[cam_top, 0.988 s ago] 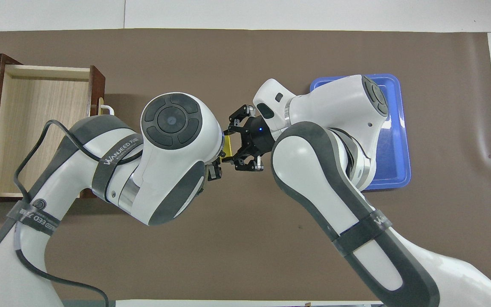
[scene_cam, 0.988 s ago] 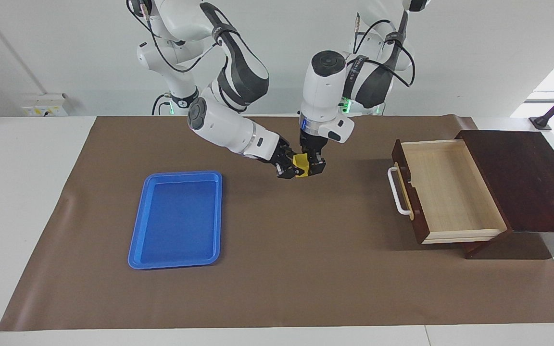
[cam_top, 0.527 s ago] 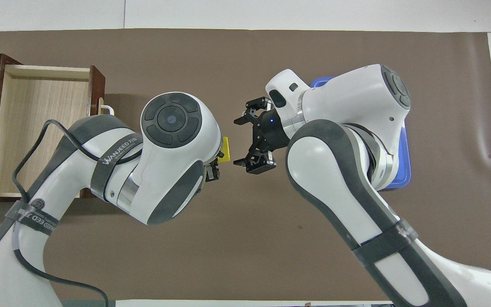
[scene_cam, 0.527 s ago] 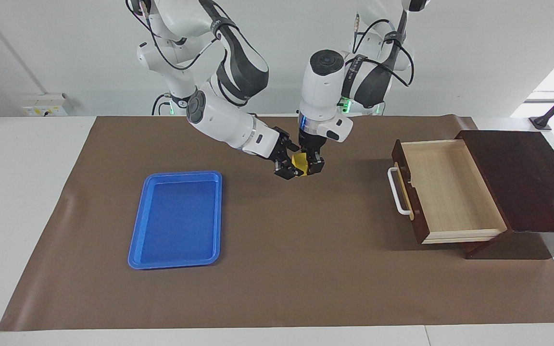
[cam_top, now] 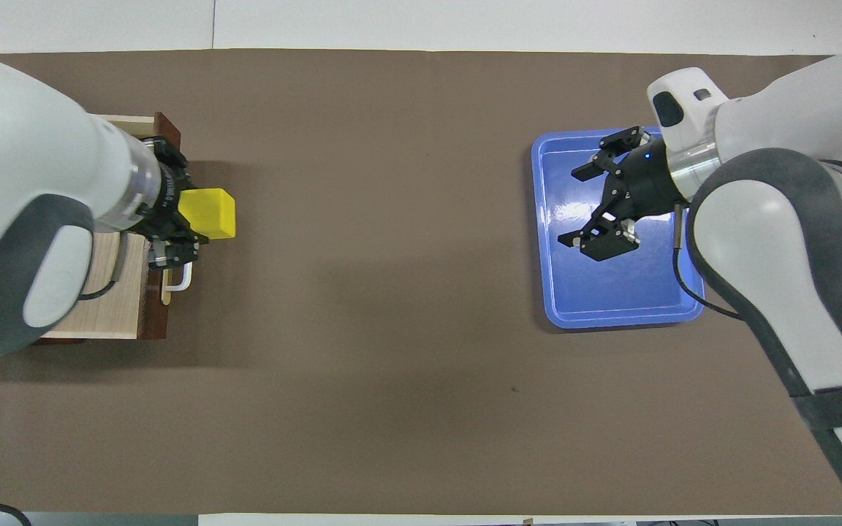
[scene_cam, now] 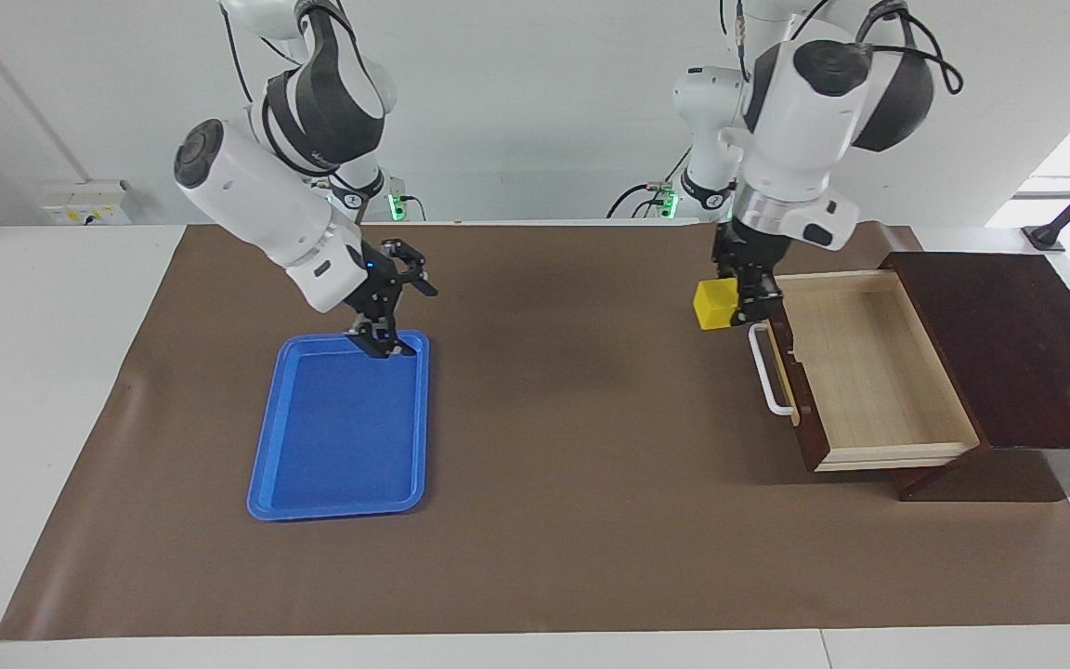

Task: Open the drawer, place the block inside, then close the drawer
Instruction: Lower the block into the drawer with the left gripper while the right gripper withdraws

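The left gripper (scene_cam: pixel 745 299) is clamped on the block (scene_cam: pixel 715 304) and holds it in the air at the right of centre in the facing view, just short of the drawer (scene_cam: pixel 869 372), which stands pulled open with its pale interior bare. The block sticks out from the fingers on the side away from the drawer, toward the middle of the table, so the drawer's dark front and white bar handle (scene_cam: pixel 767 372) lie between the block and the open cavity. In the overhead view, at the left edge, the block (cam_top: pixel 207 213) hangs over the brown mat beside the drawer front, not yet over the interior. The coming move seems to turn on that: the block must be carried on over the front panel toward the left arm's end of the table before it is let go.

The right gripper (scene_cam: pixel 393 302) is moving away with its fingers spread wide and empty over the blue tray (scene_cam: pixel 266 483), left of centre.
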Robot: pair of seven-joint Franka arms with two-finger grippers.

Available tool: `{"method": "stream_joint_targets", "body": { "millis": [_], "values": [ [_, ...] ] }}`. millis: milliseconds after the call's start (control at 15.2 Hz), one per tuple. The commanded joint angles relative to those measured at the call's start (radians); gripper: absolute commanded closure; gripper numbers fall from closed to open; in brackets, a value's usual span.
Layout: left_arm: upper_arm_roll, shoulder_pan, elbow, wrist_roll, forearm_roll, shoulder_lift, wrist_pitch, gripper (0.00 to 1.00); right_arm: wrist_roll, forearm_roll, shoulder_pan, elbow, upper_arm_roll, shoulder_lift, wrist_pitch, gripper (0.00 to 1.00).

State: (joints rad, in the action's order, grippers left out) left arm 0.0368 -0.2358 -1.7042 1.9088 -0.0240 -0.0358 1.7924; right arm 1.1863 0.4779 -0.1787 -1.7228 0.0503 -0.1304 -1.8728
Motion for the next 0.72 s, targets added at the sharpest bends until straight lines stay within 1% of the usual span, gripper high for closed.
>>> {"method": "stream_joint_targets", "body": {
  "millis": [0,132,263,527,658],
  "values": [
    [0.015,0.14,-0.011,-0.196,-0.01,-0.003,0.002,1.0,-0.063,-0.071,0.079,-0.004,-0.013,0.028,0.012,0.0],
    [0.014,0.234,-0.025,-0.328,-0.01,-0.001,0.037,1.0,-0.074,-0.096,0.129,-0.003,-0.012,0.031,0.012,0.0],
    [0.014,0.311,-0.058,-0.404,-0.01,-0.012,0.094,1.0,-0.14,-0.139,0.163,-0.004,-0.01,0.055,0.014,0.0],
    [0.012,0.352,-0.222,-0.433,-0.06,-0.012,0.257,1.0,-0.419,-0.307,0.191,-0.003,-0.013,0.109,0.09,0.0],
    [0.012,0.354,-0.268,-0.429,-0.06,-0.01,0.294,1.0,-0.557,-0.36,0.199,-0.001,-0.012,0.127,0.133,0.0]
  ]
}}
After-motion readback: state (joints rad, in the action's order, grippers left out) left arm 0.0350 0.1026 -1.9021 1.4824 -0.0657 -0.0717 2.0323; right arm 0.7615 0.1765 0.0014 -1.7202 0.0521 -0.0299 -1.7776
